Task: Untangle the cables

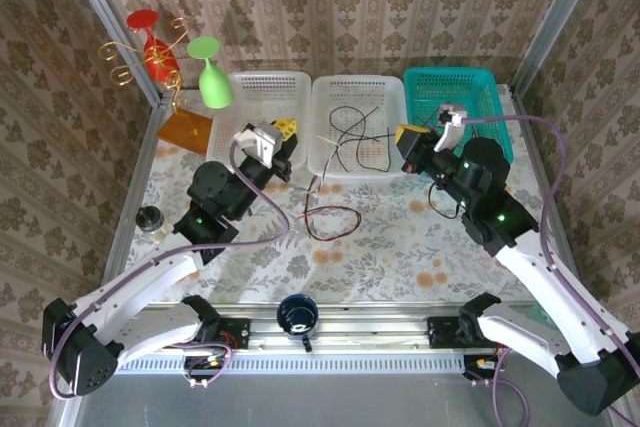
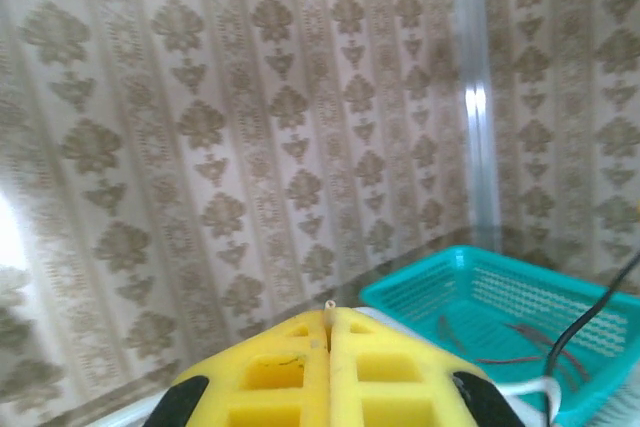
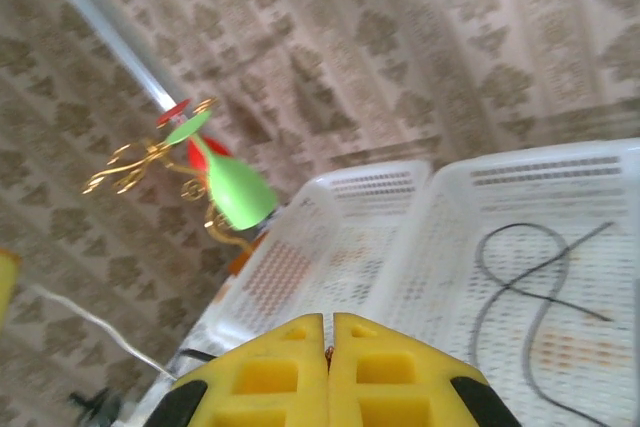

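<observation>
Black cables (image 1: 352,137) lie looped in the middle white basket (image 1: 358,81); the right wrist view shows them too (image 3: 545,277). A red cable (image 1: 332,223) curls on the table in front of that basket. Thin red cables (image 2: 510,355) rest in the teal basket (image 2: 410,272). My left gripper (image 1: 288,129) hovers by the left white basket (image 1: 268,77), shut (image 2: 329,315) on a pale cable end that pokes out between the yellow fingers. My right gripper (image 1: 405,136) sits at the middle basket's right rim, shut (image 3: 328,335) on a thin black cable.
A gold stand with a red and a green glass (image 1: 208,69) rises at the back left, over an orange base (image 1: 186,128). A dark mug (image 1: 297,314) stands at the near edge and a small dark cup (image 1: 150,217) at the left. The teal basket (image 1: 450,73) is at the back right.
</observation>
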Controlling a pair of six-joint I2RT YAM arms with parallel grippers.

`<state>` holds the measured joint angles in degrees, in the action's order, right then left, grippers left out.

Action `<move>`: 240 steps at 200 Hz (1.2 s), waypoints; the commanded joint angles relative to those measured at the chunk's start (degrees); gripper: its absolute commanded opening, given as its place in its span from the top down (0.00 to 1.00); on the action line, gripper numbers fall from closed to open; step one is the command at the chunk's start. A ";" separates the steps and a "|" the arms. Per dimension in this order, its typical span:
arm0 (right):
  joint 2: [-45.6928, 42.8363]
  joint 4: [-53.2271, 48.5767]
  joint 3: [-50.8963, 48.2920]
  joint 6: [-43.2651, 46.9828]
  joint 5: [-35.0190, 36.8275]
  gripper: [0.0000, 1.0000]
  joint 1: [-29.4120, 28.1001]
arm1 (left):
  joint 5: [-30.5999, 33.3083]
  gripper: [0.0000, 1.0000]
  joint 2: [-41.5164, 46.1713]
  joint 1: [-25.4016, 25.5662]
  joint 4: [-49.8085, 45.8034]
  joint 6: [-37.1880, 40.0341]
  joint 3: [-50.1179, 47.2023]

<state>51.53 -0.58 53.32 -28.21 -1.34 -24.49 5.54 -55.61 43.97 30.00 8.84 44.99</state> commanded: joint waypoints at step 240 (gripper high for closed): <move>-23.29 -21.55 -6.92 -1.51 68.89 1.00 2.69 | 58.22 1.00 13.85 -4.95 32.25 31.51 -14.26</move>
<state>29.65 -18.28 46.89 -26.22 57.19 -22.11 60.05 -43.09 39.97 58.08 38.44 31.46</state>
